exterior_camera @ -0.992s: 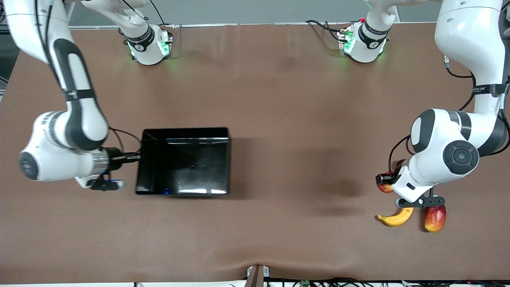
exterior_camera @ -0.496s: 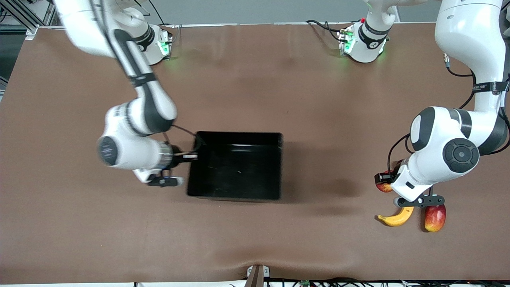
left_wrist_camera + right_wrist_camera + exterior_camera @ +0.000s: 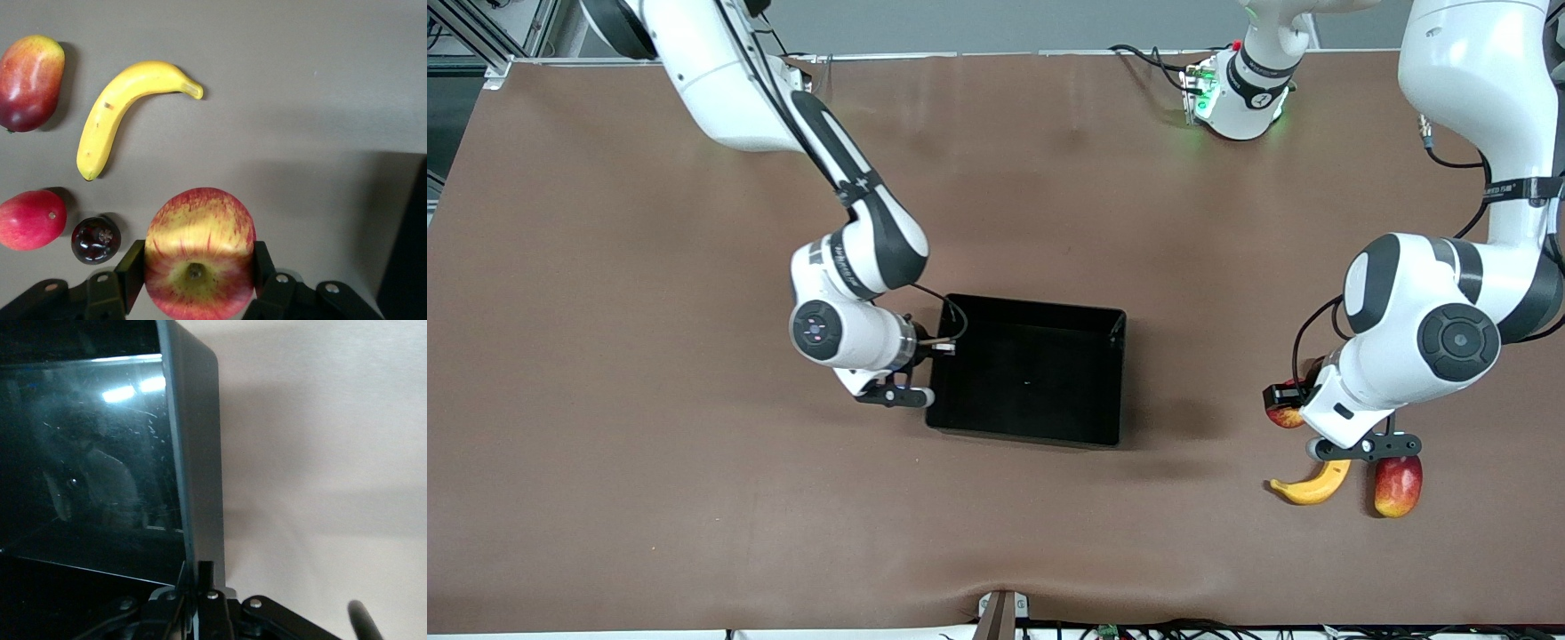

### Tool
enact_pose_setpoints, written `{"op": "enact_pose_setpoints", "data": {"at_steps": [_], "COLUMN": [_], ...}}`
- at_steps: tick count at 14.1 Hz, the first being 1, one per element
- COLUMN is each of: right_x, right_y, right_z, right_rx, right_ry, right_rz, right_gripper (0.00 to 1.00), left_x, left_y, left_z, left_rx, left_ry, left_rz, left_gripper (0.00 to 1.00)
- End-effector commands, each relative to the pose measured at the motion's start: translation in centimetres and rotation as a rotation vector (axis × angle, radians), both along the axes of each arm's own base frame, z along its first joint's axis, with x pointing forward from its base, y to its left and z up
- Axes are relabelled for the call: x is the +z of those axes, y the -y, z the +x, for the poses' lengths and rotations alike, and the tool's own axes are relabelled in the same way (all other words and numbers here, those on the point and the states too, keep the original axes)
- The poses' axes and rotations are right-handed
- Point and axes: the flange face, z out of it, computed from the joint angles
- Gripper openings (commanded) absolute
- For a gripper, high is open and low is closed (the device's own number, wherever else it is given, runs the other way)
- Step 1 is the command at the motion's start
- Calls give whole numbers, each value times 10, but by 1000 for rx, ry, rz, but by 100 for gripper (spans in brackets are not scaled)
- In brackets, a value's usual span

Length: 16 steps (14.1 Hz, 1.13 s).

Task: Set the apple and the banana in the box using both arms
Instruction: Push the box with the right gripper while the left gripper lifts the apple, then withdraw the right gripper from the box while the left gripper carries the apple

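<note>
Bimanual fruit-loading, transport step. The right end effector point(image 3: 925, 373) is pinched shut on the wall of the box point(image 3: 1040, 333) at the end toward the right arm, holding the empty box near the middle of the counter point(image 3: 694, 498). The left end effector point(image 3: 193, 270) is clamped on the apple point(image 3: 199, 250), one finger on each flank (stem dimple facing the wrist camera), and hangs over the fruit cluster at the left arm's end of the counter. The banana point(image 3: 1312, 485) lies on the counter there, well apart from the box, beside a red-yellow mango-like fruit point(image 3: 1398, 484); the left wrist view adds a pinkish-red oval fruit point(image 3: 31, 219) and a small dark fruit point(image 3: 96, 239). Judged next move: bring box and apple together, then spread the left fingers over the open tray; the banana is not yet picked.
</note>
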Motion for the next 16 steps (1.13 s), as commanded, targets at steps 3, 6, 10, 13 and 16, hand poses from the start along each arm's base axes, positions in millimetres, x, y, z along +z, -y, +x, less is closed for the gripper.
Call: {"op": "enact_pose_setpoints", "data": {"at_steps": [3,6,10,13,16], "right_x": [26,76,147,196,225], "right_y": [2,35,106,181,278], "right_z": [19,48,79,87,88], "right_rx": [-21,-37,-15,-75,-172], "right_ry": [53,45,70,73,17], "right_rz": [35,52,-63,-108,-129], "right_gripper": [100,100,100,100,100], "left_x": [37,43,41,43,41], "left_y": [4,9,11,36,63], "left_z": [-11,-14,-14,-19,-25], "left_rx": [7,1,-5,-9,15], "left_ry": [10,8,7,10,10], "left_rz": [18,15,20,12,9], "left_gripper": [0,0,0,0,0]}}
